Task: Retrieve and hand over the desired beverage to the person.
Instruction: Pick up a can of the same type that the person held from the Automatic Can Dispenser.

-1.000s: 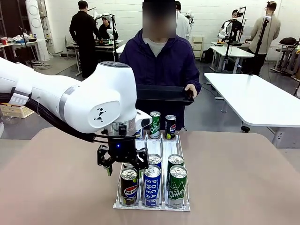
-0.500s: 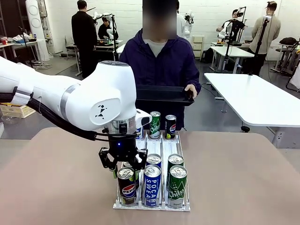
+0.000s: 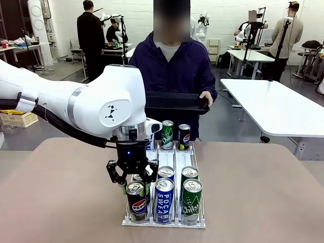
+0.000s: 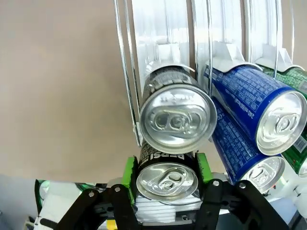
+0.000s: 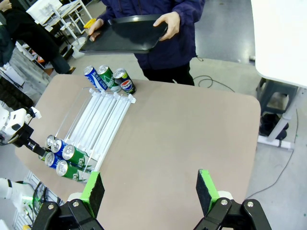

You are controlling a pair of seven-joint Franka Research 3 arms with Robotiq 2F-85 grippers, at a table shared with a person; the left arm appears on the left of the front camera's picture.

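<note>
Tan table (image 3: pixel 263 192): L gripper (image 4: pixel 165 168) tight on front Pepsi can (image 4: pixel 167 183).

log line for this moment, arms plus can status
left gripper: shut on front pepsi can, left lane of rack | right gripper: open, high over table | person: holding black tray | handover: not yet

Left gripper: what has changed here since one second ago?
The left gripper came down and shut on the front Pepsi can in the left lane of the rack. The other cans and the person with the black tray stayed put.
</note>
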